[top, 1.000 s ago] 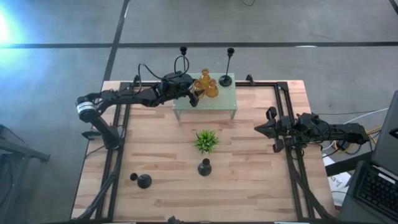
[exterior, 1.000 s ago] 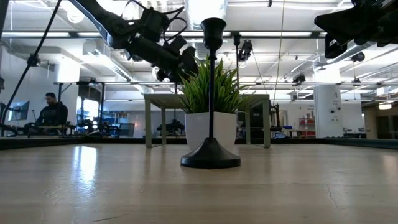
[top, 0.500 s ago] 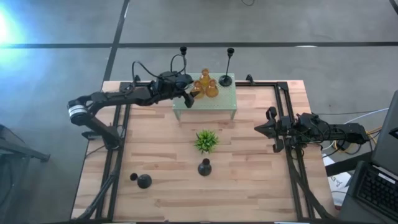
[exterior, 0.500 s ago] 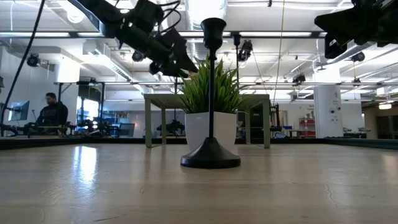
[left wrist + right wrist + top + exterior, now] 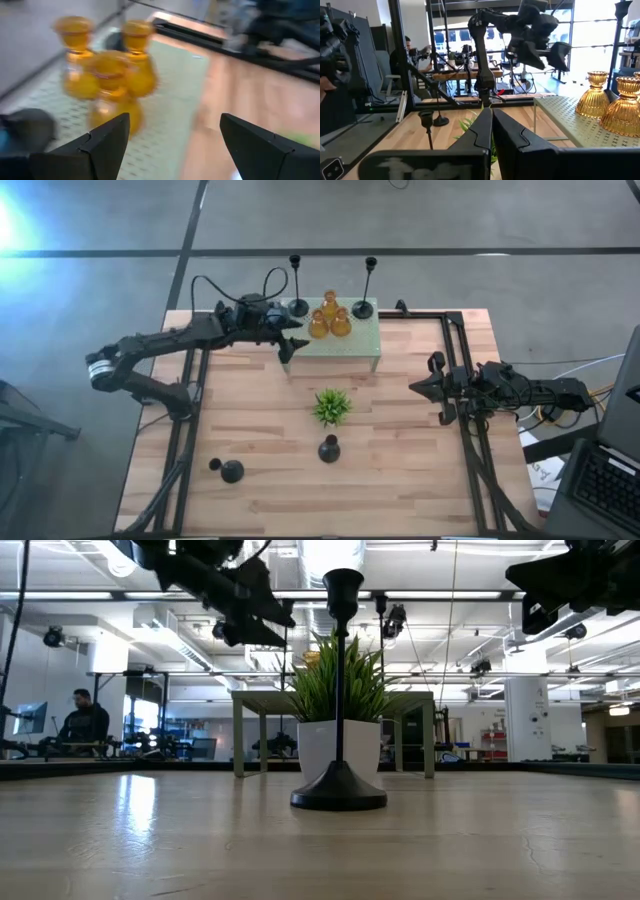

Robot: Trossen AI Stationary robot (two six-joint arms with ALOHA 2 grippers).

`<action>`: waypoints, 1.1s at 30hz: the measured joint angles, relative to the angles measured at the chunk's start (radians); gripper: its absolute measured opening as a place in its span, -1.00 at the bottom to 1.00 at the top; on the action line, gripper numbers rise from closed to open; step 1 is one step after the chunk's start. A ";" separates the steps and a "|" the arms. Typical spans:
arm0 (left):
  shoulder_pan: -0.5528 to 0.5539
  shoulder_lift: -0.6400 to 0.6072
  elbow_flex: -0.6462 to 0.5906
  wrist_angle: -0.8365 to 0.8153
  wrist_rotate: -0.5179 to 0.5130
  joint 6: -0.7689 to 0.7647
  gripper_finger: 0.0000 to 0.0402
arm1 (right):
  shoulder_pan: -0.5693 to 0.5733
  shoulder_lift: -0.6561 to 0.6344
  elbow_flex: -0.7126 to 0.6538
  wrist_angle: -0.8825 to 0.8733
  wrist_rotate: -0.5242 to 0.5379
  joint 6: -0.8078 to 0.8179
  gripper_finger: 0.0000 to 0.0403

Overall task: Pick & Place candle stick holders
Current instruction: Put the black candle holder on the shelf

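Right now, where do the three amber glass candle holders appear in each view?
High view: amber holders clustered on the green perforated stand, top centre.
Low view: hidden behind the plant.
Left wrist view: upper left.
Right wrist view: right edge.
Shared landmark: the stand.

Bright, even light from the ceiling strips fills the room, and a hard white glare burns the floor at the overhead view's left edge. Against the lit ceiling, the tall black holder (image 5: 339, 700) shows near silhouette from table height. The left wrist view is smeared, probably motion blur: the amber holders (image 5: 107, 80) lose their edges. Windows behind blow out bright in the right wrist view.
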 joint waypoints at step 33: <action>-0.792 -0.379 -0.001 -0.817 -0.103 -0.686 0.53 | 0.000 0.000 0.000 0.000 0.000 0.000 -0.96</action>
